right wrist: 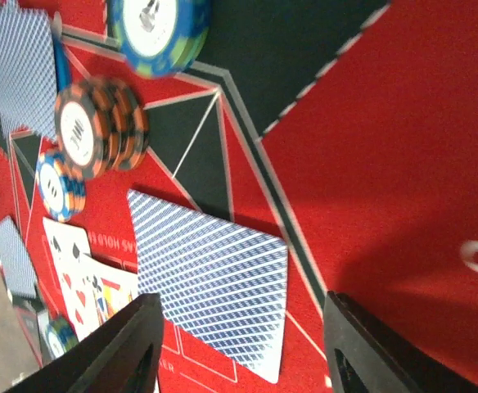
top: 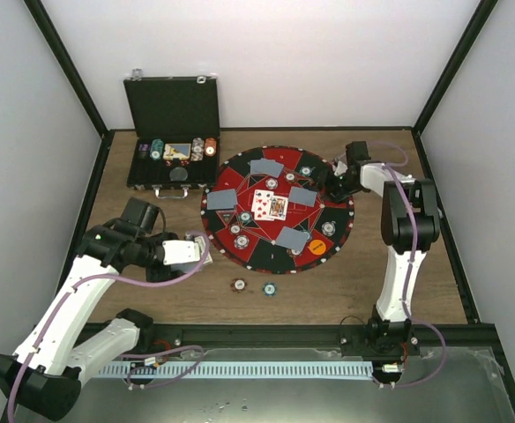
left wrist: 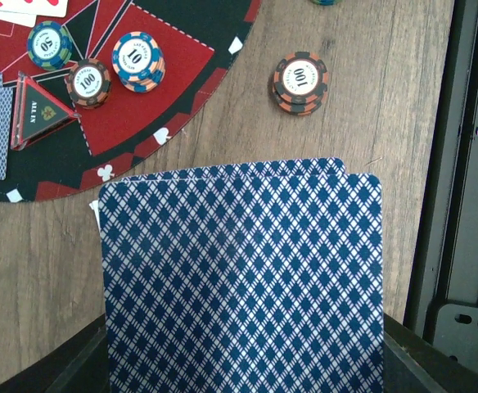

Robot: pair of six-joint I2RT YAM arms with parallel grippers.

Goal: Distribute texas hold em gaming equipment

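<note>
My left gripper (top: 191,251) hovers over the wood just left of the round mat, shut on a small stack of blue-backed playing cards (left wrist: 239,278) that fills the lower middle of the left wrist view and hides part of its fingers. My right gripper (right wrist: 239,360) is low over the mat's right side, its jaws open. One face-down card (right wrist: 210,278) lies flat on the red felt just ahead of them, untouched. Chip stacks (right wrist: 100,127) sit beyond it. More face-down cards (top: 266,166) ring the mat, with face-up cards (top: 270,205) at its centre. An orange button (top: 317,246) lies near the front rim.
The black case (top: 171,132) stands open at the back left with chips in its tray. Two chip stacks (top: 239,285) sit on the wood in front of the mat (top: 240,256). A triangular marker (left wrist: 42,115) lies on the mat's left side beside several chips (left wrist: 138,60).
</note>
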